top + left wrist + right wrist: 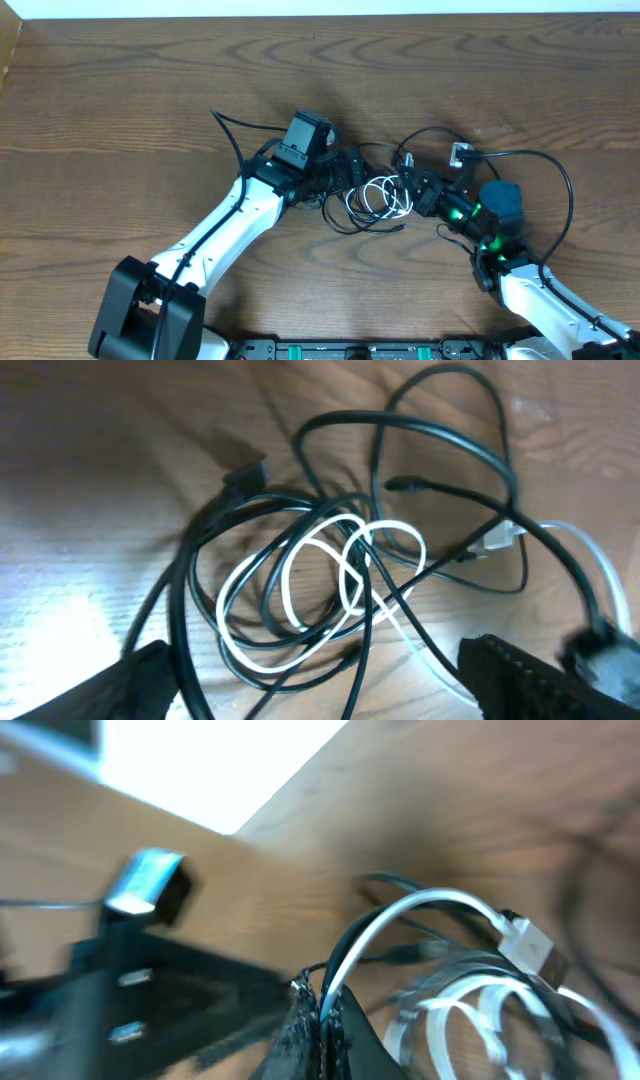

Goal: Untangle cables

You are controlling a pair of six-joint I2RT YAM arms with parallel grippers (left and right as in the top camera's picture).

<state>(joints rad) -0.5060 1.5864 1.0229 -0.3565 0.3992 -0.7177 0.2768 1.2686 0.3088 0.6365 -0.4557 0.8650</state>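
The cables (375, 195) lie in a loose tangle at the table's middle, black loops wound through a white coil (388, 197). My left gripper (352, 172) stands open at the tangle's left side. In the left wrist view its fingers (130, 685) are spread wide above the heap, with black strands (440, 435) and the white cable (300, 575) lying between them untouched. My right gripper (418, 190) is at the tangle's right side. It (325, 1012) is shut on the white cable (420, 905), with a black strand beside it, and the cable arcs to a white plug (530, 948).
A small silver wrist camera sits behind the right gripper. The right arm's thick black wire (565, 190) loops out to the right, and the left arm's wire (230, 130) reaches back left. The table's far edge (320, 16) runs along the top.
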